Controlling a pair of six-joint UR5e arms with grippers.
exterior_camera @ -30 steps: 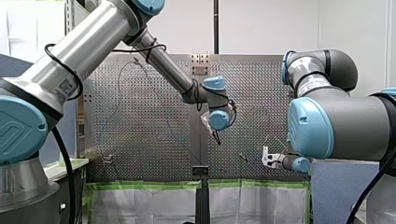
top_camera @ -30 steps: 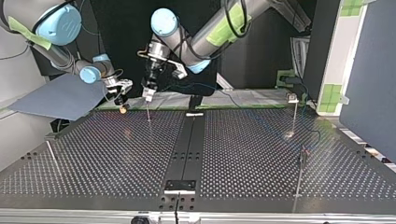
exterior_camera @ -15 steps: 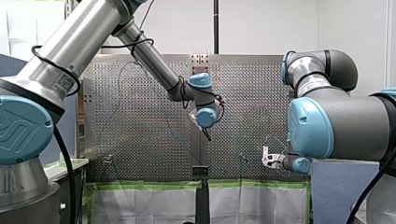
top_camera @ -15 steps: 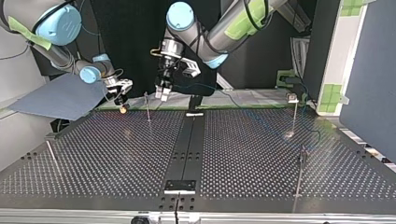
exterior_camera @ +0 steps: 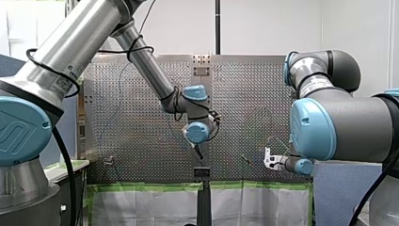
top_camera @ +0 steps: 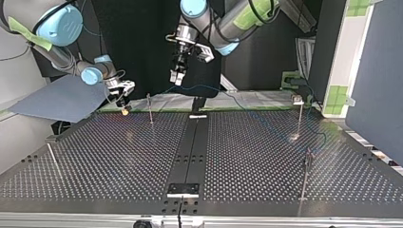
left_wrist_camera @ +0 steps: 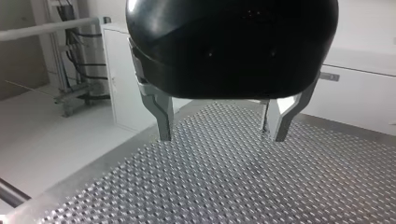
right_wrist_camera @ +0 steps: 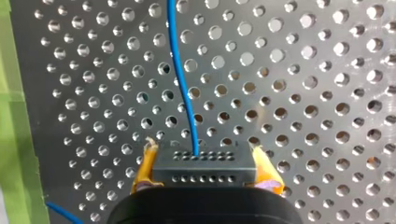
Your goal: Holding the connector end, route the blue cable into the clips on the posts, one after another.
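Cable (right_wrist_camera: 180, 70) end sits pinched in the right gripper (right_wrist_camera: 204, 157). Left gripper (left_wrist_camera: 222, 135), wide and empty, has risen from 1 post (top_camera: 149, 107), so maybe another clip comes next.

Left arm (exterior_camera: 84, 42): silver tubes, blue caps, black cable (exterior_camera: 123, 50) looped along. Right arm (exterior_camera: 329, 117): grey, blue caps. Left gripper (left_wrist_camera: 221, 135) black, right gripper (right_wrist_camera: 205, 168) yellow-padded.

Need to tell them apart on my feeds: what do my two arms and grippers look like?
Left arm: silver tubes, light-blue joint caps, black cable looped around it; left gripper black with grey metal jaws. Right arm: grey, blue caps; right gripper black, yellow-padded jaws.
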